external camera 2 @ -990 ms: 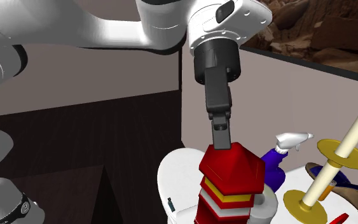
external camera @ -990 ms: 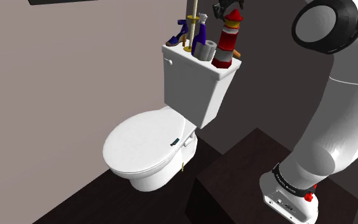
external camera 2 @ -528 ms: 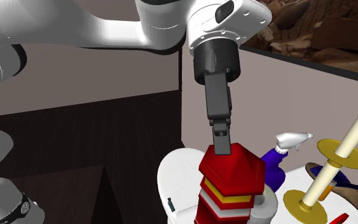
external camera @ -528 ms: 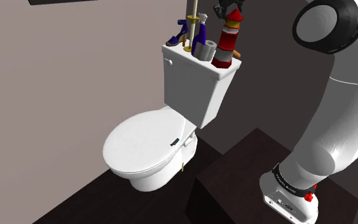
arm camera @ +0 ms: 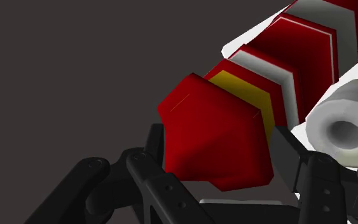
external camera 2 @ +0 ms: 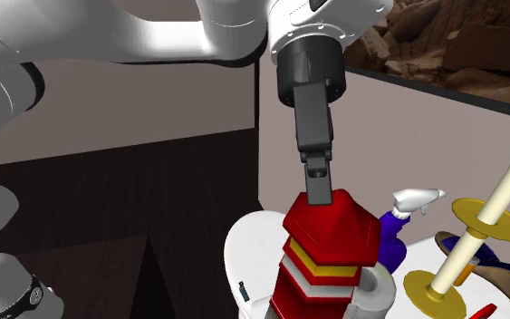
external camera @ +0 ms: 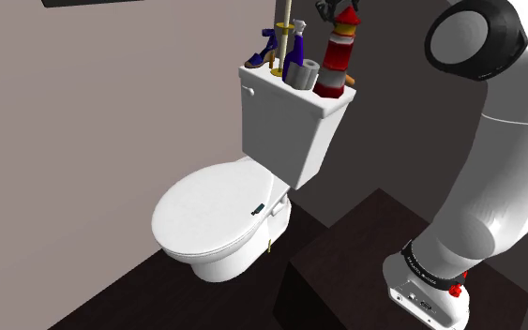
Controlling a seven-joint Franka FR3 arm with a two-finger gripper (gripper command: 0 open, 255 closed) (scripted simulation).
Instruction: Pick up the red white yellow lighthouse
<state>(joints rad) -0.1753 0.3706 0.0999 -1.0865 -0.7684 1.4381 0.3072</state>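
Wrist view: the black gripper (arm camera: 220, 167) clasps the red roof of the red, white and yellow lighthouse (arm camera: 215, 137), with one of its fingers (arm camera: 298, 167) pressed to each side of the cap (a pale toilet roll (arm camera: 343, 121) lies just beside the tower). In the shoulder view the lighthouse rises at the right end of the white toilet tank (external camera: 290, 122), above the closed toilet bowl (external camera: 217, 220); whether its base touches the lid cannot be told. Near it are a blue spray bottle (external camera 2: 393, 227) and a pale pole with yellow discs (external camera 2: 479, 240).
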